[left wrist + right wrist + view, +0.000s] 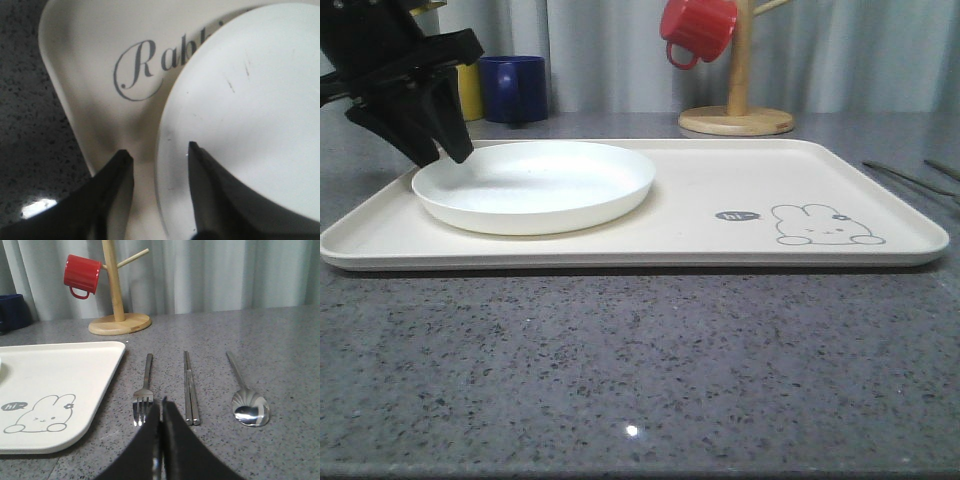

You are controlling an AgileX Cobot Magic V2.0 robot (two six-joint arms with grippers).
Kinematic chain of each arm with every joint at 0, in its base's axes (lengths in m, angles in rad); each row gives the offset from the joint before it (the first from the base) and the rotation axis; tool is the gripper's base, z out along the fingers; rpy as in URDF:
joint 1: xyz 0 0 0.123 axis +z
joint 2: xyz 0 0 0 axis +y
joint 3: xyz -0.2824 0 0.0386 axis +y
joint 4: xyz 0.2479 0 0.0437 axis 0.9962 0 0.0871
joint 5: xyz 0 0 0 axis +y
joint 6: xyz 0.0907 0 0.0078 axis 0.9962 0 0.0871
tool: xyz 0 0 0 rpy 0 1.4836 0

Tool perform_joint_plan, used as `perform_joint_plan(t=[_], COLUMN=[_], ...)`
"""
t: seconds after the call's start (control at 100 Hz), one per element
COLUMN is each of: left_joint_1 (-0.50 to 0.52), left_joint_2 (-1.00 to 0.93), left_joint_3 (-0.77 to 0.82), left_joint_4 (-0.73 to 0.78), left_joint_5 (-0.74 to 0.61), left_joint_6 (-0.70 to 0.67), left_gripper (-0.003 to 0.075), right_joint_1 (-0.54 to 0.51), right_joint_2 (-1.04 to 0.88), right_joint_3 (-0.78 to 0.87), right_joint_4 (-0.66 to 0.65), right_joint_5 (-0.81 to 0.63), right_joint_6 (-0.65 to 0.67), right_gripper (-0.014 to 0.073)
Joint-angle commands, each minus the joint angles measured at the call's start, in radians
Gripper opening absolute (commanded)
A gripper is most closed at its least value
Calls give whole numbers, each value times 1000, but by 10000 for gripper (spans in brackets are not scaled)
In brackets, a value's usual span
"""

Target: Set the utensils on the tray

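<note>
A round white plate (535,185) lies on the left half of the cream tray (720,200) with the rabbit drawing. My left gripper (442,155) hangs over the plate's left rim. In the left wrist view it (157,152) is open: one finger is over the bare tray (85,60), the other over the plate (250,100), the rim between them unclamped. On the table right of the tray (50,370) lie a fork (145,390), a straight silver piece like two slim bars (190,390) and a spoon (250,410). My right gripper (162,402) is shut and empty, just in front of the fork's tines.
A wooden mug stand (737,118) with a red mug (698,30) hanging on it stands behind the tray. A blue mug (515,88) and a yellow mug (470,90) sit at the back left. The tray's right half is bare. Grey speckled table stretches in front.
</note>
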Motion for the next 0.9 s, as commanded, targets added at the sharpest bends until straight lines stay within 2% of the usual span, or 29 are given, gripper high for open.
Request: perform_joint_plan(t=[0.0, 0.27, 0.41, 0.62, 0.89], left_joint_1=[-7, -7, -7, 13, 75], left_joint_2=[-57, -165, -263, -461, -770], left_joint_3=[-36, -33, 23, 215, 562], left_joint_4=[-35, -5, 40, 48, 48], left_joint_5=[-39, -111, -186, -357, -602], left_joint_6=[3, 3, 3, 1, 1], left_gripper=[325, 325, 324, 324, 324], right_joint_1=[-7, -7, -7, -7, -7], right_joint_2=[-17, -17, -17, -17, -17], right_joint_3=[4, 4, 4, 4, 4], right_joint_4=[-13, -13, -13, -13, -13], right_joint_5=[-82, -82, -82, -82, -82], right_joint_6=[-6, -6, -6, -6, -6], right_gripper=[-69, -69, -69, -69, -69])
